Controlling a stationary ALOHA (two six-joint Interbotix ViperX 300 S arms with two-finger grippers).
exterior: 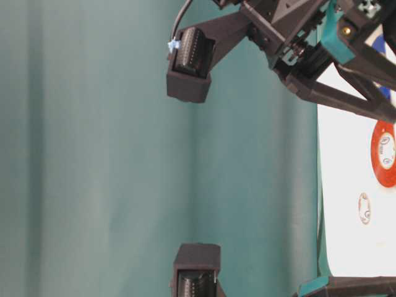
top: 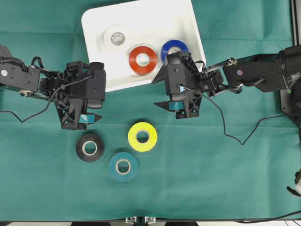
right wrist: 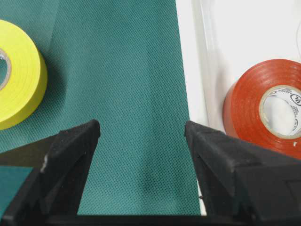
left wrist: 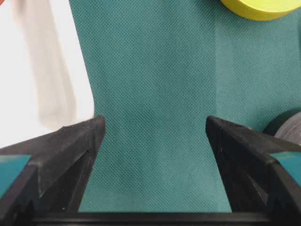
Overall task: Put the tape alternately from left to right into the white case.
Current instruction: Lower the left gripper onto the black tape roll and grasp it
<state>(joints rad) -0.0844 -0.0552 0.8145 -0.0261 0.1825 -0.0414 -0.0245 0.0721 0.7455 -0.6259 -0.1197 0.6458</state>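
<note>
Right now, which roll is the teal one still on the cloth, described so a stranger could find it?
Look at the green cloth below the white case, where three rolls lie. The teal roll is lowest, below the yellow roll and right of the black roll, nearly matching the cloth.

Six rolls of tape show in the overhead view: one white roll (top: 117,38), one red roll (top: 143,60), one blue roll (top: 174,47), one yellow roll (top: 142,136), one black roll (top: 90,147) and one teal roll (top: 123,166). There is one white tray (top: 188,28), one green cloth (top: 225,174) and two robot arms, the left arm (top: 28,77) and the right arm (top: 254,70).
</note>
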